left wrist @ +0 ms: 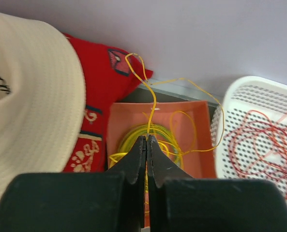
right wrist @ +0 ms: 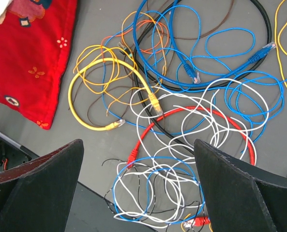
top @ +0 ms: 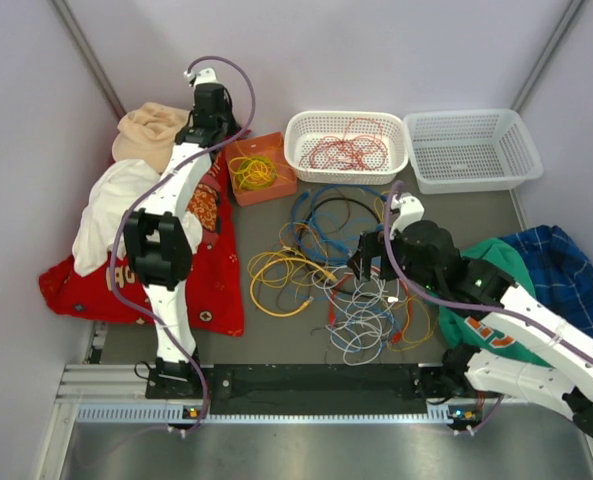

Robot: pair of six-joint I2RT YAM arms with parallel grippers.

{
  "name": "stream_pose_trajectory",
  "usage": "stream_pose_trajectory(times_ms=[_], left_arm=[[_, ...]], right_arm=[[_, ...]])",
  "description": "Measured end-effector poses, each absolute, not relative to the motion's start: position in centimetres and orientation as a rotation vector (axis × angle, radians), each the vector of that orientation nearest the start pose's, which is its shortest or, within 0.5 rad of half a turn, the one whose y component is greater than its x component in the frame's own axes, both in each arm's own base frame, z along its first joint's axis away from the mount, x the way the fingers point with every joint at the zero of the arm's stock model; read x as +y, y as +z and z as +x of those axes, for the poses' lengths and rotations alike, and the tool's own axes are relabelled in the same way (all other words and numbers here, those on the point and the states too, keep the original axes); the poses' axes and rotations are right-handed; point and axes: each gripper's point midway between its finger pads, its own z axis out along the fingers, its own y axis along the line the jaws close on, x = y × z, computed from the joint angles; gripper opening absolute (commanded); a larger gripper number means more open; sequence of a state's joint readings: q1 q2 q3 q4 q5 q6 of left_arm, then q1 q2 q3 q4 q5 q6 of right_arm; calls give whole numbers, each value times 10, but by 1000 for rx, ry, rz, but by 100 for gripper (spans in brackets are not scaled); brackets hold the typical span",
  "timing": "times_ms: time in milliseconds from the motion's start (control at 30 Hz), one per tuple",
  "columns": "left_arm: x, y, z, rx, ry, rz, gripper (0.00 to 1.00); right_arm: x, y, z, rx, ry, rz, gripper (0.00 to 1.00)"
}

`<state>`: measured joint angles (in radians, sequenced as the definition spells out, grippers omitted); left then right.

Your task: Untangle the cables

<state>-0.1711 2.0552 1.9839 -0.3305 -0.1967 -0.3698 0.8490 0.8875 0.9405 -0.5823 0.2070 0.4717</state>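
We see a grey table (top: 276, 335) with a red cloth (top: 216, 290) spread over its left side. Two white baskets stand at the back: the right basket (top: 466, 114), and the left basket (top: 298, 128), which has red wire (top: 346, 152) in it. Most of the cables (top: 326, 265) lie in a blue, white, yellow, black and red tangle at mid-table, in front of the baskets. The right gripper (right wrist: 137, 147) hangs over that tangle with its fingers wide apart. An orange box (left wrist: 126, 121) beside the left basket holds a yellow coil (top: 253, 172). Above it the left gripper (left wrist: 146, 138) has its fingers pressed together on a thin yellow wire (left wrist: 154, 104), which rises from their tips.
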Motion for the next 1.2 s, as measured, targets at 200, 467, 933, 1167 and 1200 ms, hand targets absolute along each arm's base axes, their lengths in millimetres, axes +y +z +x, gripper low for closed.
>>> stream_pose_trajectory(times_ms=[200,467,933,1167,1200], left_arm=[[-53,265,604,1851,35,-328,0],[-34,315,600,1637,197,-289,0],[-116,297,593,1460,379,-7,0],[-102,263,591,1495,525,28,0],[-98,266,592,1486,534,19,0]], right_arm=[[211,229,210,2132,568,-279,95],[212,226,211,2140,557,-287,95],[211,225,212,2141,543,-283,95],[210,224,213,2139,534,-290,95],[210,225,213,2138,534,-290,95]])
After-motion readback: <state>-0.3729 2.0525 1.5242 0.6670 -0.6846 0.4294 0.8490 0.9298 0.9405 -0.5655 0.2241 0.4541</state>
